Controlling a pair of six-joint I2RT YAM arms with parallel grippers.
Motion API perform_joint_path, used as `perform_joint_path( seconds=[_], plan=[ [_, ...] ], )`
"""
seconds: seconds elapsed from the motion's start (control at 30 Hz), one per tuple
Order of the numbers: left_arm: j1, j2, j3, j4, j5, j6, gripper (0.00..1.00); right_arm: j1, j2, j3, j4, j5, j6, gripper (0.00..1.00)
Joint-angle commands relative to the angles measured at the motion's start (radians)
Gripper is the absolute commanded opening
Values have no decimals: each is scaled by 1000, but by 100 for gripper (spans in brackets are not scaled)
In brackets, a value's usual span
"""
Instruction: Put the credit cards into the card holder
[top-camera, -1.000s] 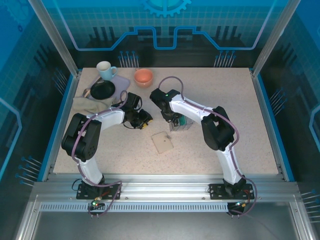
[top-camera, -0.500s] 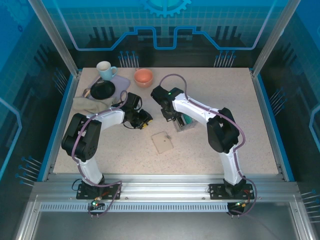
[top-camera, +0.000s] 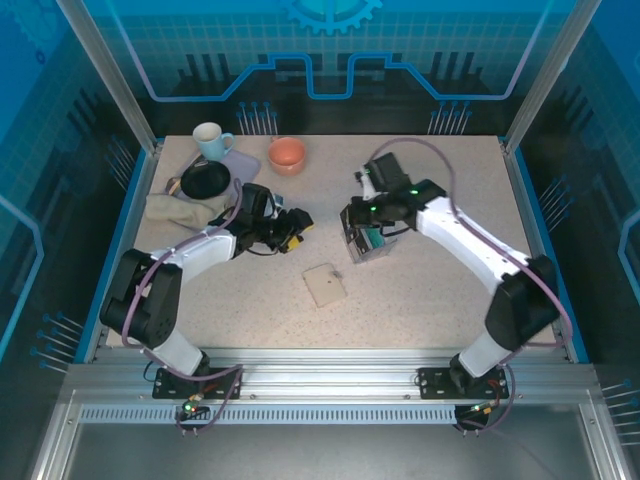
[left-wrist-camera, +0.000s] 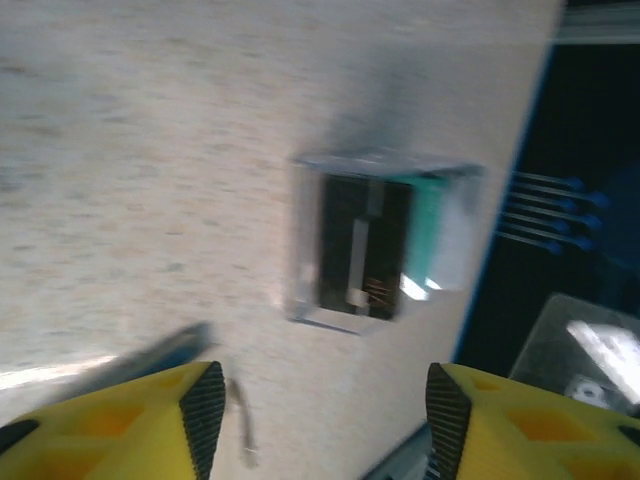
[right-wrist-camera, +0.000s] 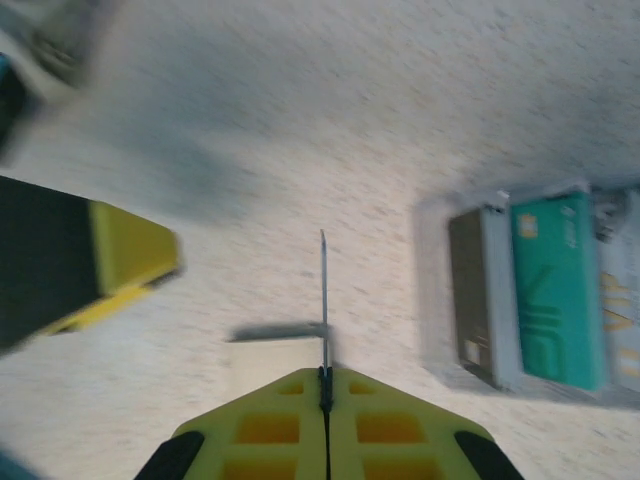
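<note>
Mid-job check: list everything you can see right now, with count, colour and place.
card holder: 1, beige, flat near table centre
clear box: 1, transparent, right of centre
boxed credit cards: teal and dark grey, count unclear, inside clear box
held credit card: 1, edge-on, colour unclear
mug: 1, light blue, far left
bowl: 1, orange, far side
dish: 1, black, far left
cloth: 1, beige, left
left gripper: yellow, open
right gripper: yellow, shut on held credit card
</note>
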Motion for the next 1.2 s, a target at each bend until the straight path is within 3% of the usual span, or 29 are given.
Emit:
perform_joint_path(
  seconds=[0.0,0.13,0.3,0.53,0.67,0.87,1.03,1.17],
  plan=[
    [5,-45,-14,218,165,-73,63,-89,-65,-125,328,-375,159,6],
    [-2,-46,2,362,254,-139,68,-147,-94,-183,465,-526,252,6],
    [-42,-18,62,413,326,-126,68,-175,-88,-216,589,-611,349,7],
    [-57,-27,65,457,311,-149,41,-195,-77,-250,640,-626,396,8],
    [-57,-33,66,469,313,-150,20,-196,-65,-260,635,-634,399,9],
    [-57,-47,67,458,311,-141,4,-199,-53,-260,649,-676,405,15],
    [-57,-46,72,467,330,-146,3,-201,-38,-247,691,-756,418,22],
    [-57,-47,72,464,340,-146,3,-203,-39,-240,697,-776,410,16]
  ],
)
